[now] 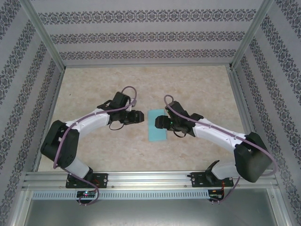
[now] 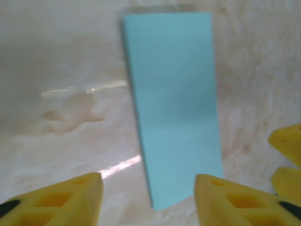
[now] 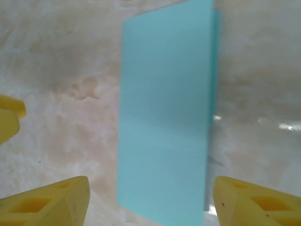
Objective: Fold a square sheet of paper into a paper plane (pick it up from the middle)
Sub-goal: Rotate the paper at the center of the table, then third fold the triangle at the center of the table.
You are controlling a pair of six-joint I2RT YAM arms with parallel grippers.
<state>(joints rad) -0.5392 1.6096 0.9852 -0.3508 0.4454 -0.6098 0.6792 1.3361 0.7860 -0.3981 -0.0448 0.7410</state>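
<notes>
- Teal-blue sheet of thin paper (image 1: pixel 154 127) lies flat on the beige marbled desk (image 1: pixel 188 84), near the middle of the top view. It shows as a narrow rectangle with its long sides running up and down the frame.
- The sheet's surface is plain, even teal in the left wrist view (image 2: pixel 174 103) and the right wrist view (image 3: pixel 164 117).
- Along the right edge in the right wrist view, a thin darker teal strip of a second layer peeks out from under the top one.
- The left gripper (image 1: pixel 140 117), black with yellow fingers, sits just left of the sheet's upper part in the top view. Its jaws stand apart with nothing clamped; in its own view (image 2: pixel 148 183) the sheet's near corner lies in the gap at the bottom of the frame.
- The right gripper (image 1: pixel 161 122) overlaps the sheet's right edge in the top view. Its jaws are spread wide and grip nothing; in its own view (image 3: pixel 150 193) the sheet's near end lies between the fingers.
- Grey-patterned striped wall panels (image 1: pixel 141 33) and silver metal frame rails (image 1: pixel 150 179) surround the desk.
</notes>
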